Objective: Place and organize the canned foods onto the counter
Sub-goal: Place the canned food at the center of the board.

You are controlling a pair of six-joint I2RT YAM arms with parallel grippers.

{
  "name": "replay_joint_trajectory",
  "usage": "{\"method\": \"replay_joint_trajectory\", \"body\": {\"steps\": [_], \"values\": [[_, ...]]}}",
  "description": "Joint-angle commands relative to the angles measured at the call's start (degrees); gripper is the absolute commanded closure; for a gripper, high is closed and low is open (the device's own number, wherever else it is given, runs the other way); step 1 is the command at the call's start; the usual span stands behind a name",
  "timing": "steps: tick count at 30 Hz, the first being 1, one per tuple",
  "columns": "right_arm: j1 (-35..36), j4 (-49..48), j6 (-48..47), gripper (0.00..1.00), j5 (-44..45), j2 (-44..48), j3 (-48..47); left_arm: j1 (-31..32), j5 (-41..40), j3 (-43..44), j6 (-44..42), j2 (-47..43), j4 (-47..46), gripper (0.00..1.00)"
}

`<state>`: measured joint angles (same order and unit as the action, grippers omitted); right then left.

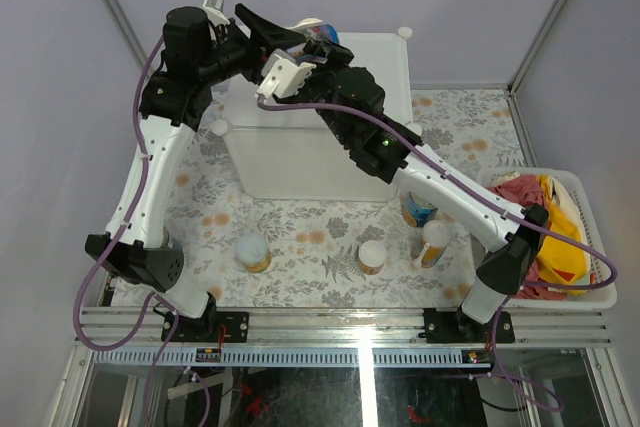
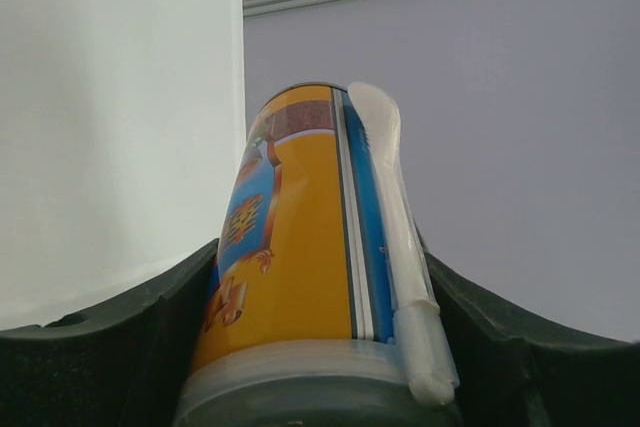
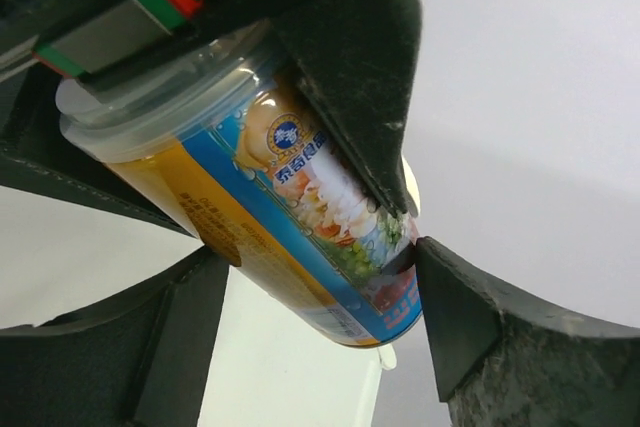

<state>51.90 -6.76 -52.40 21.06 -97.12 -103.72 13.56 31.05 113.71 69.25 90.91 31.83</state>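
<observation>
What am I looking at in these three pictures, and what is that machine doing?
These are two robot arms, bolted side by side. One picture looks down from above; the other two come from a camera on each wrist. The left gripper holds a tall yellow-and-blue can by the big white plastic cabinet. The right gripper brackets that same can; whether it grips is unclear. Several small cans stand on the flowered cloth, near a white basket of red and yellow cloth.

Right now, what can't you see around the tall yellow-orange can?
Right wrist view: unclear whether the right hand grips the tall yellow-orange can.
Top view: left arm and right arm hide whether it touches the white plastic cabinet.
Top view: right arm partly covers a blue-labelled tin.
</observation>
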Motion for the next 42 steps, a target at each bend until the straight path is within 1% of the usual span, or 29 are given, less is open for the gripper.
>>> {"method": "replay_joint_trajectory", "body": {"steps": [1,3,4,7,8,10,13,15,18,20,23,25,27,28,30,32,34,37,42], "values": [[-2.1,-6.4,-0.7,0.38,2.8,-1.9,-3.0,4.4,15.9,0.8,1.4,-2.6,-5.6,1.00],[-2.1,-4.0,0.9,0.68,2.4,-2.3,-4.1,4.4,16.1,0.3,1.1,-2.8,-5.6,1.00],[-2.1,-3.2,1.5,0.78,2.3,-2.3,-4.3,4.4,16.1,-0.1,1.0,-2.8,-5.6,1.00],[-2.1,-1.6,3.3,0.85,2.4,-2.5,-4.6,4.4,16.3,-1.6,1.3,-3.2,-6.6,1.00],[-2.1,-0.8,4.0,0.93,2.6,-2.6,-4.8,4.4,16.4,-2.4,1.9,-3.5,-7.5,0.99],[-2.1,-0.3,5.7,0.99,3.0,-2.2,-4.7,4.4,16.4,-3.6,2.3,-3.8,-8.7,0.97],[-2.1,0.3,7.6,0.99,2.5,-1.8,-3.9,4.4,16.5,-4.4,2.1,-4.0,-9.0,0.97],[-2.1,1.0,8.5,0.99,2.4,-1.7,-4.0,4.4,16.3,-4.5,1.9,-4.0,-8.8,0.99],[-2.1,1.5,10.4,0.95,2.4,-1.0,-3.6,4.4,15.9,-4.2,1.5,-3.6,-8.2,1.00],[-2.1,0.5,11.8,0.88,3.4,-0.2,-2.3,4.4,15.1,-3.9,1.1,-3.6,-7.7,1.00],[-2.1,-1.2,14.5,0.64,4.8,1.5,-0.4,4.4,13.8,-4.2,0.9,-3.6,-7.5,1.00],[-2.1,-1.1,16.0,0.51,5.8,3.0,0.0,4.4,12.8,-5.0,1.0,-3.9,-7.5,1.00],[-2.1,-0.6,17.8,0.40,8.2,3.8,0.1,4.4,11.7,-6.6,2.1,-4.8,-9.2,1.00],[-2.1,-0.8,18.5,0.35,8.9,4.3,0.5,4.4,11.4,-8.0,3.5,-5.4,-11.5,1.00],[-2.1,-1.2,20.0,0.28,9.7,5.7,1.7,4.4,11.8,-8.8,5.0,-6.0,-13.9,1.00],[-2.1,-1.6,21.3,0.24,10.6,7.0,2.5,4.4,11.9,-8.8,5.1,-6.2,-14.1,1.00],[-2.1,-1.4,22.2,0.23,11.8,8.3,3.2,4.3,12.0,-9.9,5.6,-7.0,-14.8,1.00],[-2.1,-1.5,24.0,0.22,13.9,10.7,5.1,4.4,12.3,-11.9,6.7,-8.5,-16.7,1.00],[-2.1,-3.6,27.6,0.21,17.0,16.2,9.0,4.8,14.0,-13.3,6.8,-11.0,-15.7,1.00]]}}
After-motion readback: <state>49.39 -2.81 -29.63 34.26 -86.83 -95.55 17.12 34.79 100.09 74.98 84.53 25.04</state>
